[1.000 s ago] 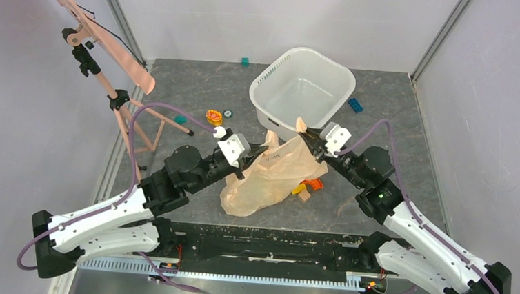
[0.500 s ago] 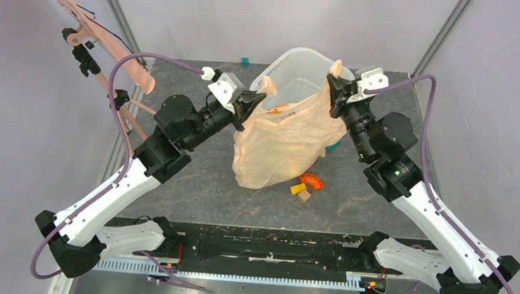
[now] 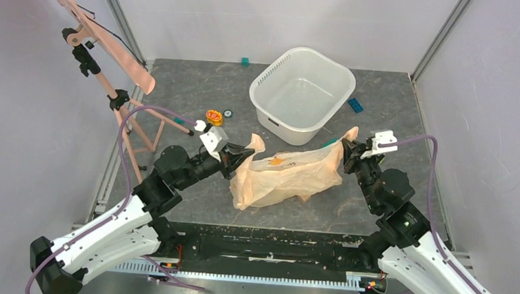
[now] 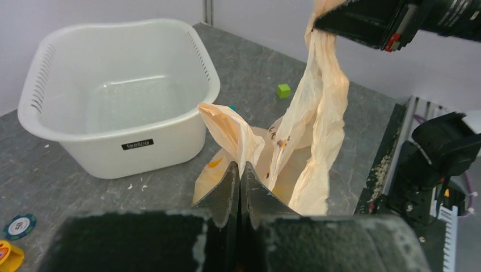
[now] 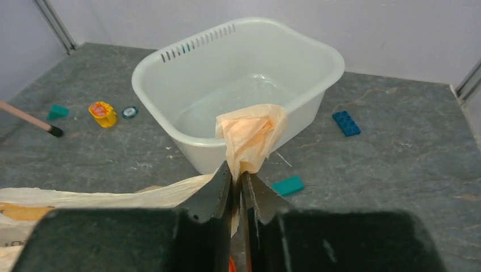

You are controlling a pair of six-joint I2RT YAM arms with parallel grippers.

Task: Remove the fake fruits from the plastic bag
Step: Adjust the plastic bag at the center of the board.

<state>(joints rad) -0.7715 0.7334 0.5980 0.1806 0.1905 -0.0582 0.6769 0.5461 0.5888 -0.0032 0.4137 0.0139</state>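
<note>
My left gripper [image 3: 241, 157] and right gripper [image 3: 350, 146] stay clamped on the bag [image 3: 290, 177], now lowered a little but still held well above the table [image 3: 199, 91]; no fruits show, so likely none are out.

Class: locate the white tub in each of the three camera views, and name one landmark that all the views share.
Top external: white tub at upper centre, beyond the plastic bag.
Left wrist: upper left, filling much of that side.
Right wrist: top centre, behind the pinched bag tip.
Shared landmark: the plastic bag, visible in all three.
</note>
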